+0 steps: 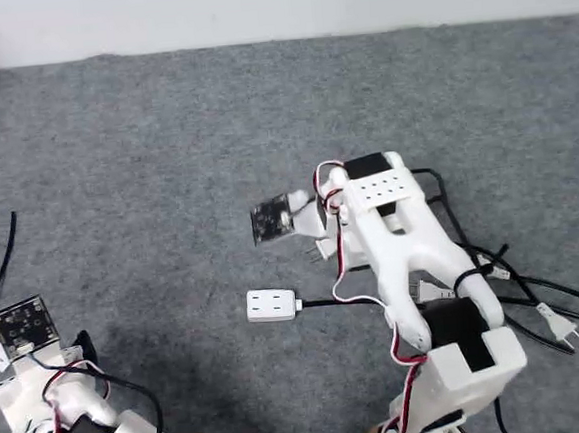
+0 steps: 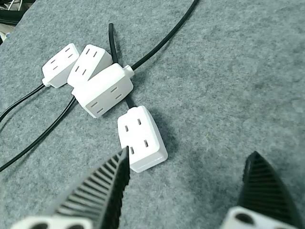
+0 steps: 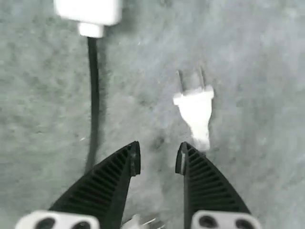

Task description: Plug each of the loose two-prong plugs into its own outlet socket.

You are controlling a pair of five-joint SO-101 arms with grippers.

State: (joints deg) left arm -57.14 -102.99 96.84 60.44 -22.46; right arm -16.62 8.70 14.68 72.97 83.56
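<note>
High view: my right arm (image 1: 413,257) hangs over tangled cords beside a lone outlet socket (image 1: 272,304) on the counter (image 1: 165,166). Left wrist view: the left jaws gape wide above clustered sockets, the nearest (image 2: 142,138) likely to be steadied. Right wrist view: the right jaws stand partly open and empty, with the two-prong plug (image 3: 194,107) just beside one jaw, so I'd need to recentre.

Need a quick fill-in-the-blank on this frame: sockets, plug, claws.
1. The left wrist view shows ___ white sockets clustered together.
2. The plug near the right claw has ___ prongs.
3. The left claw is ___ and holds nothing.
4. The cord in the right wrist view is coloured ___.
Missing words: four; two; open; black.
</note>
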